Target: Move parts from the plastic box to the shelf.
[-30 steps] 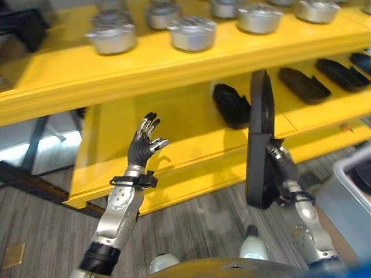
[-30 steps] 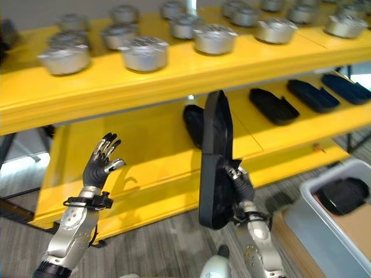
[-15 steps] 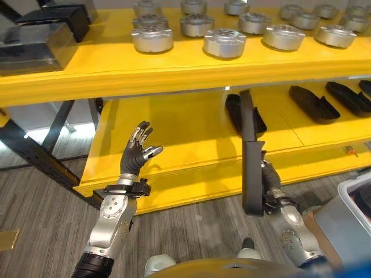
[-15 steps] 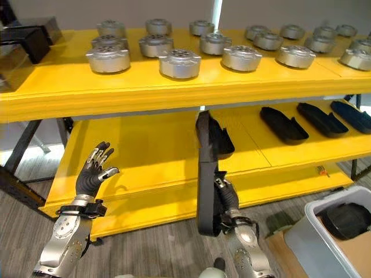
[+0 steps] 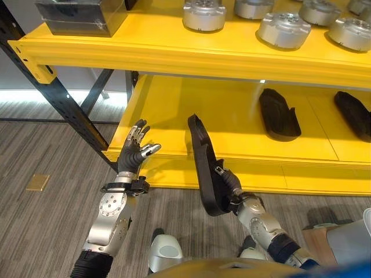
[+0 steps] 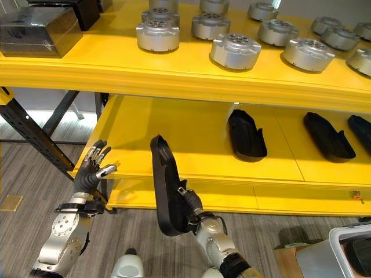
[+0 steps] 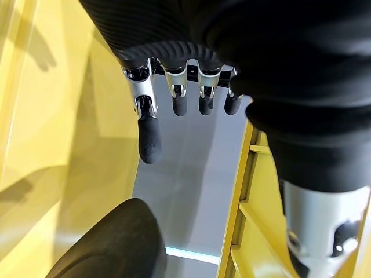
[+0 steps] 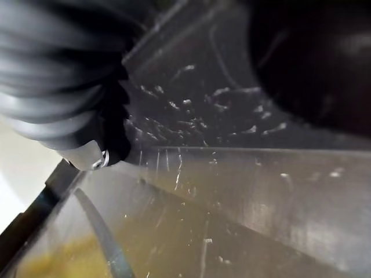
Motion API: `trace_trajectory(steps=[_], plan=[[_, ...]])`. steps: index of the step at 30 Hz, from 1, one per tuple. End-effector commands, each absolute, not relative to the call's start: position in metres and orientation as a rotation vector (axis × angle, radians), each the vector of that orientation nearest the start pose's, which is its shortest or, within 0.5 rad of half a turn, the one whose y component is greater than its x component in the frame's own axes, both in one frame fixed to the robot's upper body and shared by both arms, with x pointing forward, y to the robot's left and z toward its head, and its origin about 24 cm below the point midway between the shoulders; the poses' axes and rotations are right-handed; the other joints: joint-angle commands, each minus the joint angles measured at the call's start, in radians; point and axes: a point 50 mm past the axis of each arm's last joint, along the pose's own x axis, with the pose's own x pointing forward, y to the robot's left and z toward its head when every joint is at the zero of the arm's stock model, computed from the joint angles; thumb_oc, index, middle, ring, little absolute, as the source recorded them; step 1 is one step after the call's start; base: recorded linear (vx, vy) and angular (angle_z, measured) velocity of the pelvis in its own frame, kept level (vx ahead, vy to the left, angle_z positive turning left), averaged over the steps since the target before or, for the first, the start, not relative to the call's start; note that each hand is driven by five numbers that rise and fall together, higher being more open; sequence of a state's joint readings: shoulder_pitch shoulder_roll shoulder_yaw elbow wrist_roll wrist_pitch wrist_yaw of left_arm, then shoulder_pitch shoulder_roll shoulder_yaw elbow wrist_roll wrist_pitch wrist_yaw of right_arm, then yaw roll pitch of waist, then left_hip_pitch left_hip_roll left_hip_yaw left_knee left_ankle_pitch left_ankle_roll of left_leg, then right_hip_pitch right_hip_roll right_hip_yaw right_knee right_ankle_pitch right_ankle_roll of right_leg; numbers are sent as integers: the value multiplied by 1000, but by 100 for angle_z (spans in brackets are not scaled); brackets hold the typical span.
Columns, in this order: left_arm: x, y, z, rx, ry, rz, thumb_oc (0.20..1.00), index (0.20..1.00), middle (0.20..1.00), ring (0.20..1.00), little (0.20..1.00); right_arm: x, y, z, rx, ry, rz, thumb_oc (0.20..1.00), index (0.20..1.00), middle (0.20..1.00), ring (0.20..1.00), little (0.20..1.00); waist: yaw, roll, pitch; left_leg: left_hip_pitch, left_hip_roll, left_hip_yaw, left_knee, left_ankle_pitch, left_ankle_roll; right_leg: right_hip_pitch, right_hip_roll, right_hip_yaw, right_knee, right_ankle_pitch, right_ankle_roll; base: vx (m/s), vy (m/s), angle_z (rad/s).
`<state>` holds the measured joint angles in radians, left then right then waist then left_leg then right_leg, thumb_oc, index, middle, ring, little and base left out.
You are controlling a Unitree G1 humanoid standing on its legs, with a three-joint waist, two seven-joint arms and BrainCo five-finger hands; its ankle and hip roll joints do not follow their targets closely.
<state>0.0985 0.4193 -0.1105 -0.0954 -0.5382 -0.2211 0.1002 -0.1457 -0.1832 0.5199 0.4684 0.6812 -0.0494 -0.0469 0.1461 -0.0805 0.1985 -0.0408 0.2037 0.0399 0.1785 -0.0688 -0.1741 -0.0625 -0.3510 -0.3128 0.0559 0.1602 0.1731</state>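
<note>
Below the yellow shelf point(image 5: 232, 121) front edge: right hand point(image 5: 231, 184) gripping the long black part point(image 5: 204, 168), held upright-ish, fingers mostly hidden behind it | left hand point(image 5: 132, 155) raised, fingers loose, holding nothing

Lower yellow shelf board point(image 6: 174, 139): left half bare, open from the front. Black moulded parts point(image 6: 246, 134) occupy its right. Upper yellow shelf beam point(image 6: 174, 78) limits headroom.

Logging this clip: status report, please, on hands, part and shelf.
Right hand shut on black part, upright, short of lower shelf. Left hand open, raised, holding nothing. Shelf area ahead bare; other black parts further right.
</note>
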Motion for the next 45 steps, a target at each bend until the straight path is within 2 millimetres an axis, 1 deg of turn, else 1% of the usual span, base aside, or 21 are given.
trace_trajectory(steps=[1,2,3,4,6,8,10,11,12,17,19,22,23,26,27,29,31,32,35,44,45], plan=[[236,208,100,-138,-312,-6,1000,1000,1000,1000,1000,276,-81,22,317,150,376,200,200,200,200,200,-4,2,20,-42,-85,8,38,-43,105,34,-1,-41,124,-125,5,5,0,4],[236,207,100,-139,-312,-9,1000,1000,1000,1000,1000,278,-82,25,309,137,374,200,200,200,200,200,-2,1,20,-45,-86,5,39,-43,105,34,0,-43,123,-125,4,8,-8,5],[236,207,100,-136,-310,-17,1000,1000,1000,1000,1000,289,-85,40,265,73,368,200,200,200,200,200,5,-2,22,-52,-87,1,42,-44,106,34,0,-47,121,-125,3,4,-9,5],[236,207,100,-136,-310,-18,1000,1000,1000,1000,1000,289,-85,40,265,73,368,200,200,200,200,200,5,-2,23,-53,-87,1,43,-44,106,33,0,-47,122,-125,3,-3,-12,3],[235,207,102,-136,-316,-28,1000,1000,1000,1000,1000,308,-91,67,200,-31,329,200,200,200,200,200,17,-4,31,-63,-88,-2,47,-44,107,29,0,-49,122,-123,3,-2,-3,2],[236,206,104,-142,-320,-35,1000,1000,1000,1000,1000,323,-95,83,176,-83,283,200,200,200,200,200,26,-2,42,-71,-89,-4,52,-44,108,23,-1,-48,127,-123,3,-12,4,5],[236,205,106,-153,-327,-48,1000,1000,1000,1000,1000,339,-103,106,158,-152,224,200,200,200,200,200,36,1,53,-80,-90,-8,57,-43,108,14,-2,-47,136,-123,3,-22,2,10],[236,205,107,-153,-330,-53,1000,1000,1000,1000,1000,352,-110,131,133,-225,181,200,200,200,200,200,43,4,64,-88,-89,-10,62,-43,108,5,-1,-44,145,-125,2,-22,1,6],[236,205,107,-153,-331,-53,1000,1000,1000,1000,1000,352,-110,132,133,-227,180,200,200,200,200,200,43,4,65,-90,-90,-10,63,-42,108,3,-1,-44,146,-125,2,0,0,0],[238,204,111,-159,-341,-72,1000,1000,1000,1000,1000,377,-127,184,101,-350,62,200,200,200,200,200,59,13,90,-117,-92,-23,86,-45,109,-19,-4,-44,174,-132,-2,-7,-1,2],[240,201,114,-160,-350,-85,1000,1000,1000,1000,1000,384,-131,199,97,-380,18,200,200,200,200,200,62,18,102,-128,-94,-29,102,-48,108,-25,-5,-44,186,-138,-4,-14,4,3],[244,197,120,-155,-374,-110,1000,1000,1000,1000,1000,392,-134,217,112,-402,-22,200,200,200,200,200,65,27,122,-148,-96,-35,118,-50,109,-39,-7,-44,203,-144,-7,-24,4,4],[244,197,120,-155,-374,-110,1000,1000,1000,1000,1000,392,-134,217,112,-402,-22,200,200,200,200,200,65,27,122,-148,-96,-35,118,-50,109,-39,-7,-44,204,-144,-7,-50,10,0],[246,191,126,-174,-398,-147,1000,1000,1000,1000,1000,401,-140,240,103,-427,-71,200,200,200,200,200,73,41,148,-179,-95,-43,142,-51,109,-69,-7,-42,224,-148,-10,-68,8,4],[247,186,127,-190,-397,-176,1000,1000,1000,1000,1000,407,-147,254,107,-432,-113,200,200,200,200,200,78,50,166,-197,-94,-47,150,-53,108,-86,-7,-38,232,-150,-11,-61,4,7],[247,184,127,-192,-397,-185,1000,1000,1000,1000,1000,409,-147,257,109,-429,-122,200,200,200,200,200,81,53,170,-206,-92,-47,155,-52,107,-94,-8,-38,235,-150,-12,-27,0,2],[247,181,129,-192,-401,-208,1000,1000,1000,1000,1000,414,-151,272,85,-436,-154,200,200,200,200,200,84,61,177,-221,-90,-47,156,-47,108,-115,-10,-34,239,-150,-13,-19,5,0],[247,181,129,-192,-402,-208,1000,1000,1000,1000,1000,414,-151,273,85,-437,-153,200,200,200,200,200,84,61,178,-222,-90,-47,156,-47,108,-116,-10,-33,240,-150,-13,-32,13,1],[247,179,132,-186,-417,-221,1000,1000,1000,1000,1000,419,-165,287,56,-422,-224,200,200,200,200,200,95,73,195,-256,-91,-51,170,-44,108,-148,-10,-29,248,-148,-13,-41,7,2],[250,170,139,-183,-445,-264,1000,1000,1000,1000,1000,420,-198,303,-67,-392,-354,200,200,200,200,200,110,101,208,-309,-105,-66,179,-36,111,-189,-16,-41,263,-146,-12,-7,-3,3],[250,170,139,-184,-445,-264,1000,1000,1000,1000,1000,420,-198,303,-67,-393,-354,200,200,200,200,200,110,101,208,-310,-105,-66,180,-36,111,-190,-16,-41,263,-146,-12,0,0,0]])
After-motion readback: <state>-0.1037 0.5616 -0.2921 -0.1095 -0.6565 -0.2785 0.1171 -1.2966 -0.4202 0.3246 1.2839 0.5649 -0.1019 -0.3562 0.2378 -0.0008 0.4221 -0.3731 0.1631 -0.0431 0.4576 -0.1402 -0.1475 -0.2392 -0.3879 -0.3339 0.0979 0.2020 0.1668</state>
